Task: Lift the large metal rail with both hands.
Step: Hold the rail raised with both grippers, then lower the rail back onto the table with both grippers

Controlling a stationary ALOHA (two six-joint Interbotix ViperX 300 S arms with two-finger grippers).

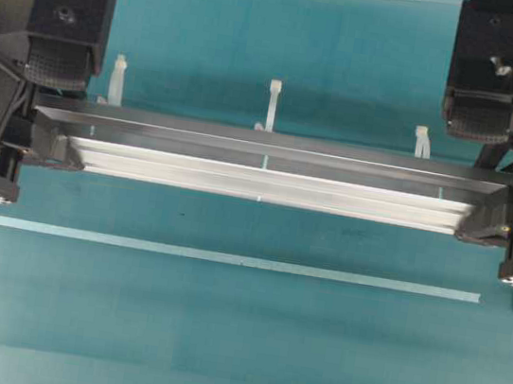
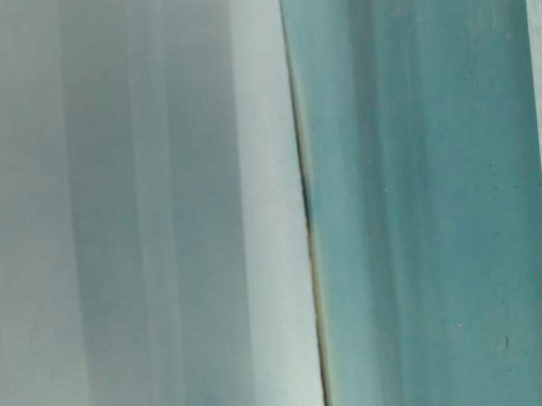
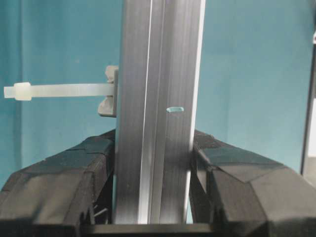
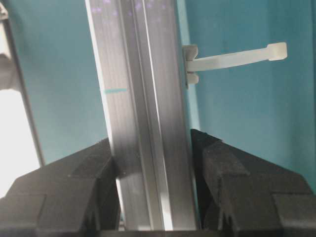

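I see the long silver grooved aluminium rail (image 1: 269,170) spanning across the teal counter (image 1: 235,342), level, above the thin pale tape strip (image 1: 233,259). My black left gripper (image 3: 155,163) jaws clench one end, my black right gripper (image 4: 153,163) jaws clench the other. White cable ties (image 1: 273,99) line its far edge.

Bare table (image 1: 235,342) beyond tape strip (image 1: 228,258) — unobstructed
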